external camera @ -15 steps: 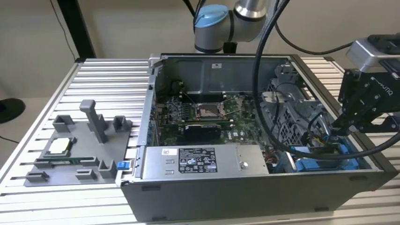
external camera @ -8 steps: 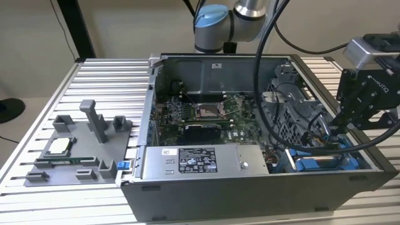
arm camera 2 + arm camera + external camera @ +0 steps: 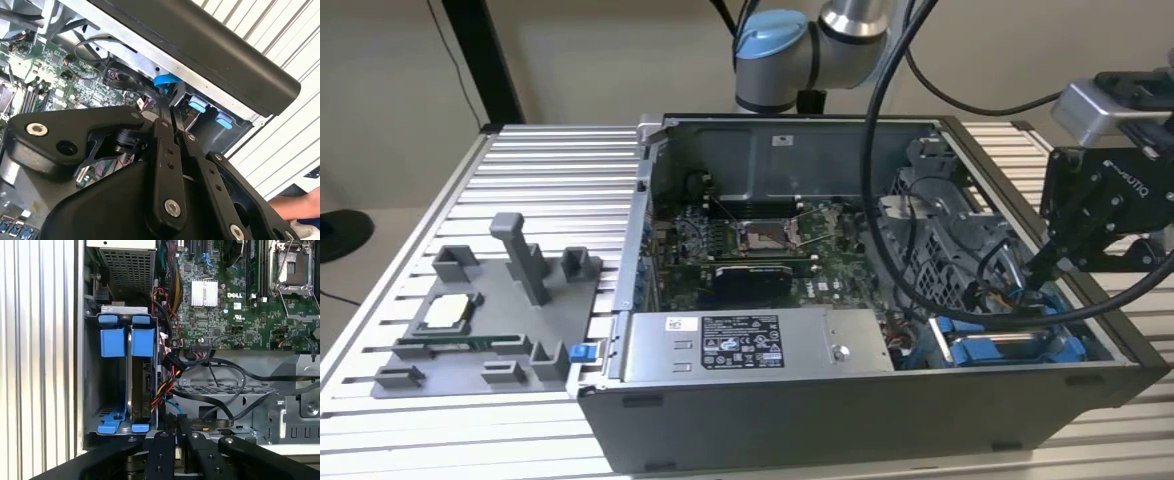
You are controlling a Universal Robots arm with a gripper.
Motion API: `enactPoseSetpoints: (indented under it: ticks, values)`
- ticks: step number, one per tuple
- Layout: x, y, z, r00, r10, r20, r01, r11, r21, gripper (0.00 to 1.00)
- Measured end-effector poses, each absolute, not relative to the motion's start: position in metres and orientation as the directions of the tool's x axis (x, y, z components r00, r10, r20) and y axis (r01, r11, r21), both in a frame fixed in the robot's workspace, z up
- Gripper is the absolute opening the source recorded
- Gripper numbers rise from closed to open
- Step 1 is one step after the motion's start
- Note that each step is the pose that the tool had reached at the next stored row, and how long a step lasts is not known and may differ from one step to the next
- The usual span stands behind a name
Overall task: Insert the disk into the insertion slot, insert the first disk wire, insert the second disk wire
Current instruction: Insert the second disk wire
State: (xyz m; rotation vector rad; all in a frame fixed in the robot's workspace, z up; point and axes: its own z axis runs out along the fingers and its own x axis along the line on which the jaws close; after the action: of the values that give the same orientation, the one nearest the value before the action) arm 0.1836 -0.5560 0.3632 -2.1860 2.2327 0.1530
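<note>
The disk [image 3: 141, 385] stands on edge in its blue frame inside the insertion slot [image 3: 92, 390], a grey metal bay at the case's corner on the exterior view's right [image 3: 1087, 345]. A second blue frame [image 3: 112, 340] sits beside it in the bay. My gripper [image 3: 178, 421] hangs just past the bay's end, its black fingers [image 3: 162, 130] drawn together. A thin blue disk wire [image 3: 169, 404] runs up to the fingertips, and its blue end [image 3: 165, 81] shows right at them. A black plug with coloured wires [image 3: 169, 362] lies against the disk's side. In the exterior view the gripper [image 3: 1041, 270] reaches down into the case above the disk [image 3: 1007, 350].
The motherboard [image 3: 225, 315] fills the case floor. A grey power-supply box [image 3: 747, 345] sits along the near wall. Black cables [image 3: 225, 372] cross a perforated metal cage [image 3: 225, 390] near the gripper. A grey parts fixture [image 3: 480, 320] rests on the slatted table. A person's hand [image 3: 300, 210] shows outside the case.
</note>
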Motion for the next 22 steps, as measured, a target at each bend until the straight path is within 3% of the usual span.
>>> enactPoseSetpoints:
  ticks: [1,9,16,22]
  values:
    - [0.1837,-0.5559,0.3632,-0.023,-0.997,-0.078,-0.998,0.019,0.061,1.00]
    - [0.1863,-0.5510,0.3580,-0.023,-0.997,-0.071,-0.998,0.019,0.061,1.00]
    - [0.1883,-0.5506,0.3563,-0.024,-0.999,-0.032,-0.998,0.022,0.061,1.00]
    - [0.1884,-0.5486,0.3547,-0.024,-0.999,-0.031,-0.998,0.022,0.061,1.00]
